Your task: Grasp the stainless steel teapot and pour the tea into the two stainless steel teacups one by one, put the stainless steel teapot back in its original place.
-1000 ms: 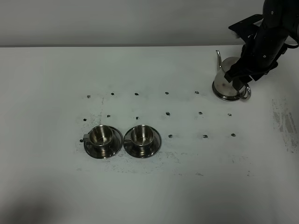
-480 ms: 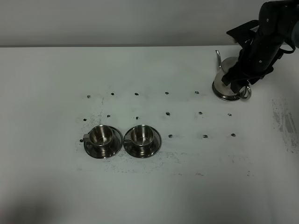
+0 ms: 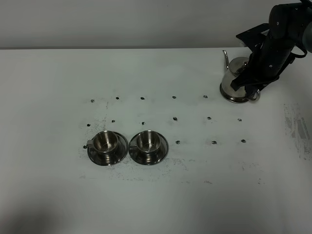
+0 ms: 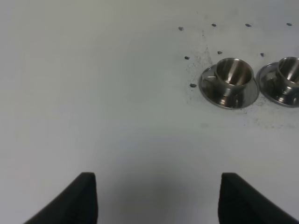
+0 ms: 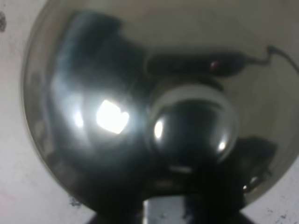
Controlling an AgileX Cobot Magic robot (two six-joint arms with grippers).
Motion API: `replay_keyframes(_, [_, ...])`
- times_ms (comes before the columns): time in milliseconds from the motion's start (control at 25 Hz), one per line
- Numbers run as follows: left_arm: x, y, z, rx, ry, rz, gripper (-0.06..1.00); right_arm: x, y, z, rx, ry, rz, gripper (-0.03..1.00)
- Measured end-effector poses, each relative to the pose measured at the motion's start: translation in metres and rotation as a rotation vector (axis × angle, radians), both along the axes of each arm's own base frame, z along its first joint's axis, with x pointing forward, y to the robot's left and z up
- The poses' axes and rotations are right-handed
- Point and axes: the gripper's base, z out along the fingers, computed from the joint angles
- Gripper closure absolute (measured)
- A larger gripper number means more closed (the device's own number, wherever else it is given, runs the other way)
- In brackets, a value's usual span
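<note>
Sitting at the far right of the worktop [image 3: 161, 195], the stainless steel teapot [image 3: 231, 87] lies directly beneath the right claw [image 3: 249, 87]. That claw is clamped tight, apparently on the pot's loop handle, though the arm hides the contact. The left claw [image 4: 154, 198] hangs wide open and empty near the teacups [image 4: 232, 74].

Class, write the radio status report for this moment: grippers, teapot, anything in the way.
Left gripper open, empty. Right gripper shut on teapot handle. It stands upright, far right; nothing between it and cups.
</note>
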Motion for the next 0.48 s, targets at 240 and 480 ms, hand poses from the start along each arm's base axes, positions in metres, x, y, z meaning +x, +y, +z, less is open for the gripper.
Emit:
replay_keyframes(240, [0.0, 0.0, 0.0, 0.0, 0.0, 0.0, 0.41, 0.0001, 0.0, 0.0, 0.0, -0.001, 0.003, 0.8])
replay_keyframes(480, [0.0, 0.0, 0.0, 0.0, 0.0, 0.0, 0.41, 0.0003, 0.0002, 0.0005, 0.002, -0.005, 0.003, 0.8])
